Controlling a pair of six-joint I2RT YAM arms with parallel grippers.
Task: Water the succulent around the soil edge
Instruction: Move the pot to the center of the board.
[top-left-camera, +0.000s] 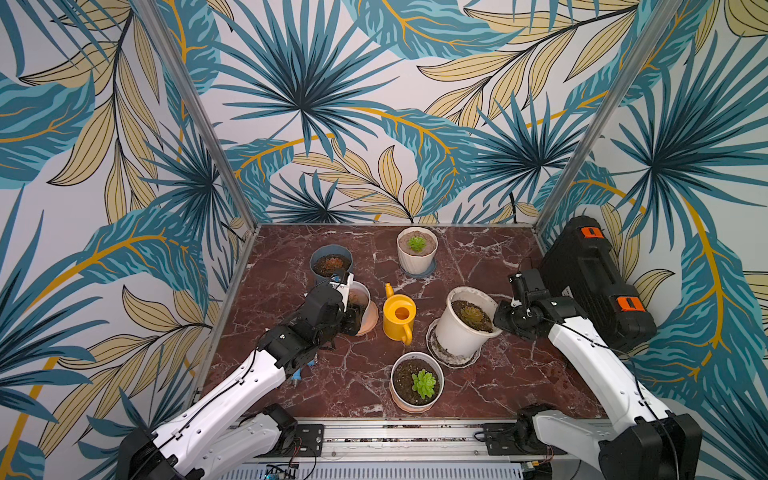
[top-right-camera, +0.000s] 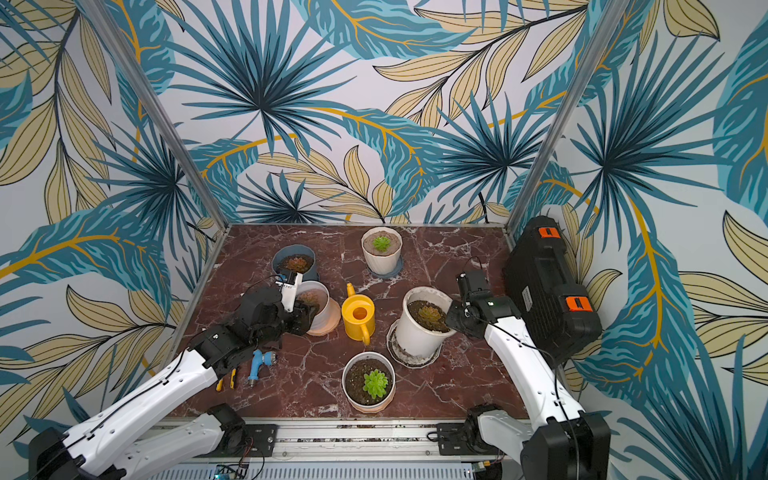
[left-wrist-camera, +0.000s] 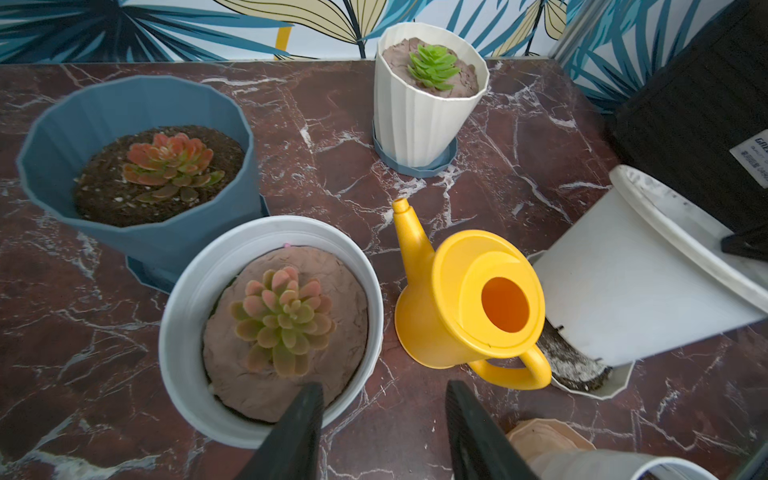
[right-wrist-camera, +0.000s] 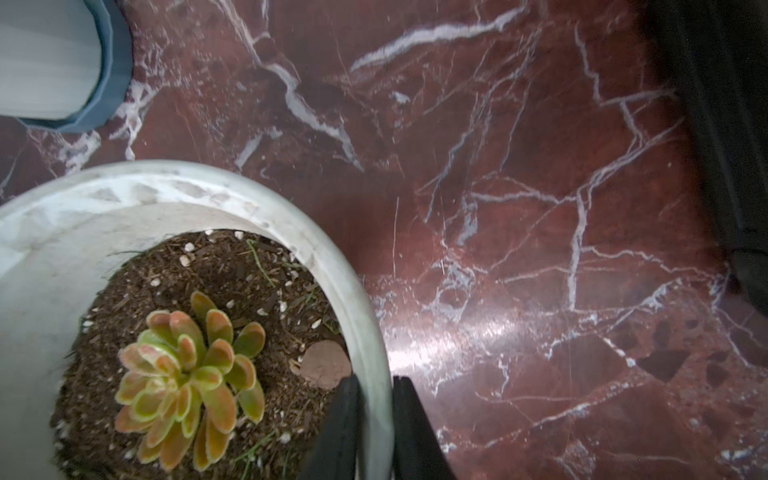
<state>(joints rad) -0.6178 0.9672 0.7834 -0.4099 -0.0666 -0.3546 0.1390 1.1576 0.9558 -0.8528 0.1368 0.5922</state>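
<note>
Low reach by left arm (top-left-camera: 232, 386) from the near-left corner, wrist angled down over the counter; left jaws parted, nothing between them. Reach by right arm (top-left-camera: 590, 365) from near-right, wrist turned inward; right jaws pinched on the white pot (right-wrist-camera: 353, 299) rim, one either side.

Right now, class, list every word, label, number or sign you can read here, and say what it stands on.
White label on the black case, left wrist view: printed lines, cut off and too blurred to read.
Same label in a top view: too small to read.
Yellow watering can: no text seen.
</note>
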